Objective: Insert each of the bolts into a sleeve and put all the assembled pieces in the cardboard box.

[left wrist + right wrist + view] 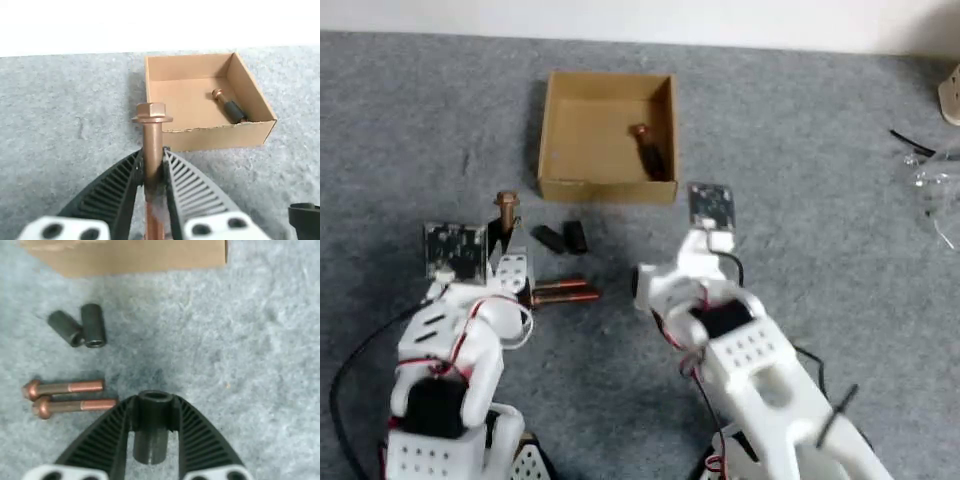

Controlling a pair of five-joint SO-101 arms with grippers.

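Jaws, left: closed on the held bolt, shank pinched between them, hex head up.
Jaws, right: closed on the held sleeve, open bore showing at its end.
High view: cardboard box at the far middle of the grey tabletop, with an assembled piece inside by its right wall. Loose sleeves just in front of the box. Loose bolts side by side between the arms.
Left wrist view: box beyond the held bolt, assembled piece lying in a corner.
Right wrist view: loose sleeves touching at one end, near the box wall. Loose bolts parallel, just beside each other, apart from the held sleeve.
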